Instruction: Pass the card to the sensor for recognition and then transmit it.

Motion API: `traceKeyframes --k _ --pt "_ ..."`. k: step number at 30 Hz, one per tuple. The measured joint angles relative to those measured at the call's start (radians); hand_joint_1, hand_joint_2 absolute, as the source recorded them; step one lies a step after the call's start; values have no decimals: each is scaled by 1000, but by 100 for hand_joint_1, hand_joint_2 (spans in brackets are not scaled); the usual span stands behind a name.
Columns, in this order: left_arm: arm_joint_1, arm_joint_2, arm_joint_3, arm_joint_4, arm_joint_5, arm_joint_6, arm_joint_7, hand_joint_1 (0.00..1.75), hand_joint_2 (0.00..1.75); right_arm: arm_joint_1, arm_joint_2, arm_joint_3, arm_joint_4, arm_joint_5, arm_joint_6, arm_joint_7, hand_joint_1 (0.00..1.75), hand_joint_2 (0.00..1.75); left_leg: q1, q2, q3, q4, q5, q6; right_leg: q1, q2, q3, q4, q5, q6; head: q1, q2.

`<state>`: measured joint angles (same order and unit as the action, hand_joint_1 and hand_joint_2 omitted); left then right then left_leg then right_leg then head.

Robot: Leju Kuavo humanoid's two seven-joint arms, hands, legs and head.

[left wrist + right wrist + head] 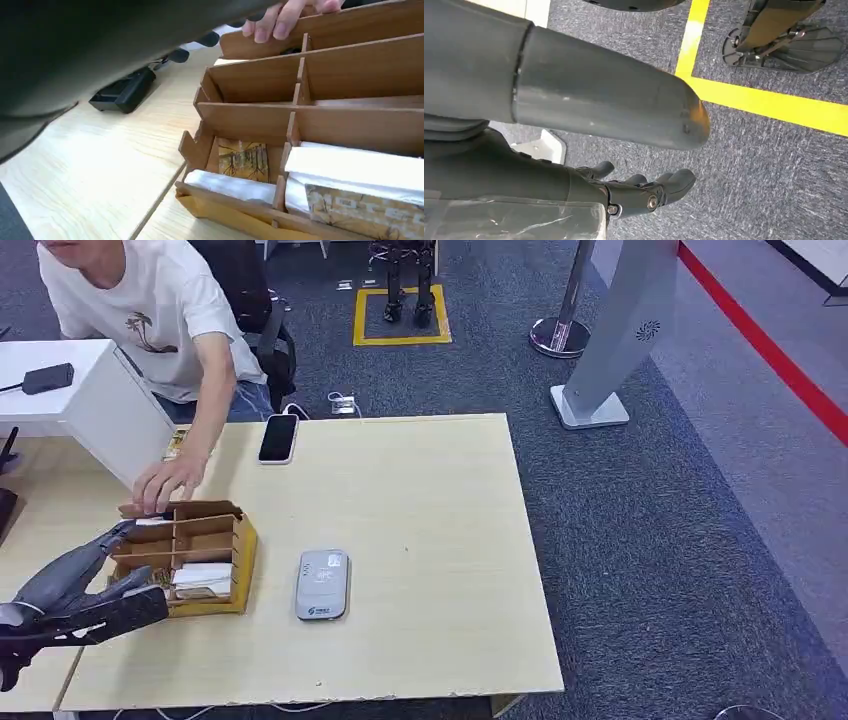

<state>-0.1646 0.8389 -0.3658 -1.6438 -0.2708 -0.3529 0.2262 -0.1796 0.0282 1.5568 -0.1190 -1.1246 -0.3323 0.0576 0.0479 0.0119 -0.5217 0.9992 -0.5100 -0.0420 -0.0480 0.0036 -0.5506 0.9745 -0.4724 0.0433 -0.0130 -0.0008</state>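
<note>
- Wooden divided box on the surface holds white cards lying flat, some compartments bare.
- Left hand beside it, fingers spread, empty.
- Right hand fingers loosely curled, empty.
- Card reader lies flat nearby.

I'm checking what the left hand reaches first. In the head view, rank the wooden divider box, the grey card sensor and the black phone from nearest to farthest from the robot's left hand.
1. Wooden divider box: right beside the left hand, at the table's left.
2. Grey card sensor: on the table just past the box.
3. Black phone: at the table's far edge, near the person's arm.
</note>
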Motion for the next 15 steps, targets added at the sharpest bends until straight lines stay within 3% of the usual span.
traceKeyframes --k 11,12,15 --pt "3 4 0 0 -2 1 0 0 0 1 0 0 0 -4 0 -1 0 0 0 0 0 0 0 0 0 0 0 0 0 0 0 0" --pt "5 7 2 0 1 1 3 0 175 1 0 0 0 -5 -1 -1 0 0 0 0 0 0 0 0 0 0 0 0 0 0 0 0" --pt "10 13 16 0 12 -2 6 0 175 2 0 0 0 -6 -1 -1 0 0 0 0 0 0 0 0 0 0 0 0 0 0 0 0"
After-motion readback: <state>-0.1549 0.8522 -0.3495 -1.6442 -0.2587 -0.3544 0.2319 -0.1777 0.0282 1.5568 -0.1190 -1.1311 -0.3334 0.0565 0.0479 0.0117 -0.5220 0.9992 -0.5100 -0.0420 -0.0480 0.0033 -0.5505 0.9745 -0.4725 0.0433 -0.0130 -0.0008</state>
